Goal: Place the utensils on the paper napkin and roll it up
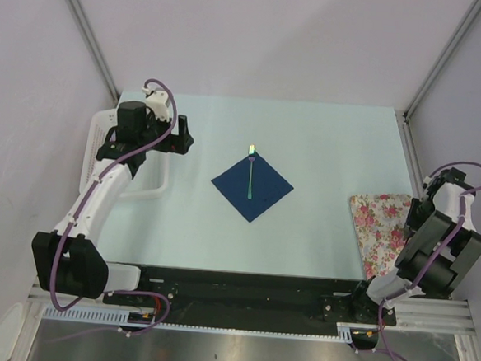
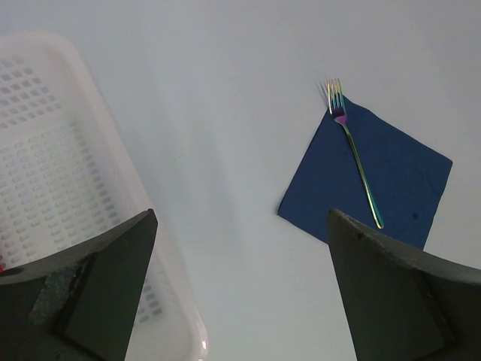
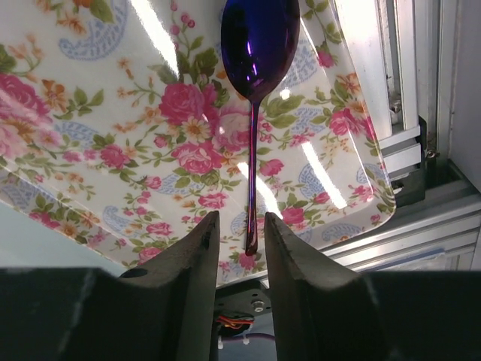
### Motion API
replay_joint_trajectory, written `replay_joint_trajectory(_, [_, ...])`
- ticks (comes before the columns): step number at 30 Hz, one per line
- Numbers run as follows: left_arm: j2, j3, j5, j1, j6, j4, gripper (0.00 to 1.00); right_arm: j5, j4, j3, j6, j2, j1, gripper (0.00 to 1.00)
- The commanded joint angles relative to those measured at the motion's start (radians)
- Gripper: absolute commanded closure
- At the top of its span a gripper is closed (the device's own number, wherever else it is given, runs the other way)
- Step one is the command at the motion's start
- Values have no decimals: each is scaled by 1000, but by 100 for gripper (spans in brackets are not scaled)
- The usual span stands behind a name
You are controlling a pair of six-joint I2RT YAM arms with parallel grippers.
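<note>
The navy paper napkin [image 1: 269, 187] [image 2: 402, 177] lies as a diamond mid-table. On it rests one of the utensils, an iridescent fork [image 1: 250, 174] [image 2: 353, 147], tines poking past the far corner. A shiny purple spoon [image 3: 259, 37] lies on the floral tray [image 3: 113, 113]. My right gripper [image 3: 240, 218] is down over it, jaws narrow on either side of the handle's end with a small gap each side. Above the table's left, my left gripper [image 2: 240, 214] [image 1: 182, 135] stands wide open and empty.
A white perforated basket [image 1: 102, 150] [image 2: 52, 150] stands at the left edge under my left arm. The floral tray [image 1: 378, 219] sits at the table's right edge, next to the aluminium frame rail [image 3: 391, 90].
</note>
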Motion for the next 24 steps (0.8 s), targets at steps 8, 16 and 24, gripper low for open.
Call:
replay_joint_trajectory(8, [10, 41, 13, -7, 38, 42, 0, 73, 216, -55, -7, 94, -14, 71])
replay_joint_trajectory(16, [17, 39, 15, -7, 37, 47, 0, 24, 308, -67, -1, 167, -30, 69])
replay_joint_trajectory(24, [30, 41, 16, -9, 32, 53, 0, 44, 361, -37, 33, 206, -14, 50])
